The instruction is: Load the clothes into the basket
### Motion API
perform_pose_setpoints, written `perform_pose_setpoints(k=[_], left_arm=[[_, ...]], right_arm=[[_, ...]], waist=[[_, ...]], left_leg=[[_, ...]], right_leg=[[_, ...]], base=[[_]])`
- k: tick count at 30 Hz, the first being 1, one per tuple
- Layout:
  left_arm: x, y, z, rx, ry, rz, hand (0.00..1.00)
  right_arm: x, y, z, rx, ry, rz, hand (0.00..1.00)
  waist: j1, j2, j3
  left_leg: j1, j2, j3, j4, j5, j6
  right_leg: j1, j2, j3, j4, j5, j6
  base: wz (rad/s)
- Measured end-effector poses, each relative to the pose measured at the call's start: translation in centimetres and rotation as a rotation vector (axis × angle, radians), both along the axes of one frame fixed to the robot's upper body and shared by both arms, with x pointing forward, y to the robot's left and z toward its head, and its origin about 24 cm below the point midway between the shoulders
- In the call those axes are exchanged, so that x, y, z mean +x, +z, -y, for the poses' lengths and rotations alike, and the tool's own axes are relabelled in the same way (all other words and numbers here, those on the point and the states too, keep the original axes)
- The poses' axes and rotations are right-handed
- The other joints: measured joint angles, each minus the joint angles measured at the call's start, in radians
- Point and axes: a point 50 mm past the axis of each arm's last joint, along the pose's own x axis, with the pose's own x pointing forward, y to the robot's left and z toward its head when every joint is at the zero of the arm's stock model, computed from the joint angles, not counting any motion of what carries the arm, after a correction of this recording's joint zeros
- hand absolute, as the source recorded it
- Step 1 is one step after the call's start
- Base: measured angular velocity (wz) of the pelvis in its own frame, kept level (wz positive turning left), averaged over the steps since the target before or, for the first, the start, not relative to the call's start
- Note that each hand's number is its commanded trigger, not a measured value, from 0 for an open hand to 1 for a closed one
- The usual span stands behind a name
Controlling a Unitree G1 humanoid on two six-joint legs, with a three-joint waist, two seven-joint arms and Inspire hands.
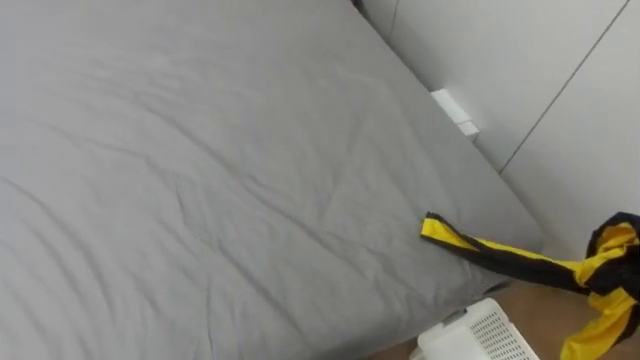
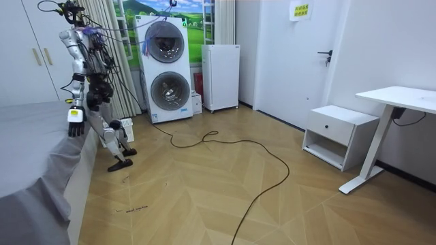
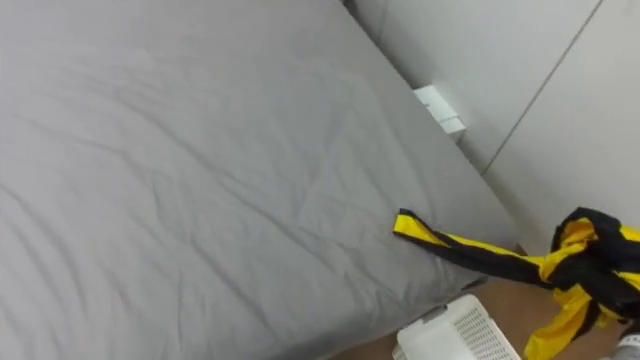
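garment (image 3: 585, 268) cut by right edge; basket (image 3: 465, 335) by bottom edge

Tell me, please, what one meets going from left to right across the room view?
Grey-sheeted bed → stacked white front-loading washers → white box-shaped cabinet → white door with dark handle → low white bedside drawer unit → white desk.

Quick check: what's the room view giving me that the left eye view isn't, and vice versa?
Room view adds: the robot standing beside the grey bed, stacked washing machines, white cabinet, nightstand, desk. Left eye view adds: the yellow-and-black garment, its strap lying on the bed's corner. Both: that bed, and the white basket.
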Motion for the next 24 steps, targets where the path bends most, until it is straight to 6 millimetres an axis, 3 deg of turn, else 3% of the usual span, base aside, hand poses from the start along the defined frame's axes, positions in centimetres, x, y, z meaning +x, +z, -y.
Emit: perform_pose_setpoints(k=[2,9,12,14,20,21,22,23,24], left_arm=[[-0.2,0.0,0.0,-0.003,0.004,-0.019,0.0],[-0.2,-0.1,0.2,-0.008,-0.026,-0.034,0.0],[0.0,-0.2,0.6,-0.017,-0.053,-0.039,0.0],[0.2,-0.3,1.1,-0.027,-0.089,-0.045,0.0],[1.8,-0.7,1.6,-0.041,-0.136,-0.046,0.0],[2.0,-0.7,1.6,-0.041,-0.141,-0.042,0.0],[2.4,-0.6,1.7,-0.04,-0.15,-0.035,0.0],[2.8,-0.6,1.7,-0.04,-0.153,-0.028,0.0],[2.9,-0.6,1.8,-0.041,-0.15,-0.024,0.0]], right_arm=[[-0.3,-0.2,0.1,-0.001,-0.027,-0.018,1.0],[-0.1,-0.1,0.3,-0.011,-0.043,-0.018,1.0],[0.3,-0.5,0.8,0.009,-0.083,-0.025,1.0],[0.8,-0.2,1.2,0.004,-0.091,-0.019,1.0],[1.8,-1.1,0.9,0.03,-0.112,-0.051,0.98],[2.0,-1.1,0.9,0.032,-0.111,-0.049,0.8],[2.4,-1.1,0.8,0.041,-0.116,-0.044,0.51],[2.9,-1.1,0.7,0.046,-0.122,-0.04,0.0],[3.2,-1.0,0.7,0.049,-0.124,-0.037,0.0]], waist=[[-0.023,0.004,0.0001],[-0.041,0.034,-0.0015],[-0.047,0.054,-0.0005],[-0.055,0.084,-0.0013],[-0.063,0.124,0.0081],[-0.061,0.126,0.0093],[-0.051,0.128,0.0099],[-0.041,0.13,0.009],[-0.041,0.133,0.0076]], left_leg=[[-0.004,0.0,0.001,0.0,-0.002,0.001],[-0.057,-0.003,0.009,0.004,0.0,0.003],[-0.09,-0.005,0.023,0.004,0.002,0.007],[-0.128,-0.008,0.029,0.009,0.004,0.011],[-0.206,-0.012,0.027,0.016,0.013,0.024],[-0.219,-0.012,0.03,0.022,0.013,0.024],[-0.242,-0.011,0.041,0.027,0.014,0.025],[-0.264,-0.011,0.052,0.03,0.015,0.026],[-0.276,-0.011,0.051,0.033,0.016,0.028]], right_leg=[[-0.004,0.0,-0.001,0.0,0.0,0.0],[-0.076,0.002,0.018,0.032,0.005,0.004],[-0.113,0.001,0.027,0.036,0.007,0.009],[-0.161,-0.003,0.026,0.052,0.01,0.012],[-0.25,-0.006,0.027,0.081,0.009,0.015],[-0.266,-0.006,0.028,0.091,0.008,0.016],[-0.299,-0.004,0.039,0.109,0.008,0.017],[-0.329,-0.005,0.046,0.122,0.008,0.017],[-0.34,-0.006,0.045,0.124,0.009,0.018]], base=[[-0.02],[-0.06],[-0.1],[-0.1],[-0.01],[-0.13],[-0.24],[-0.24],[-0.14]])
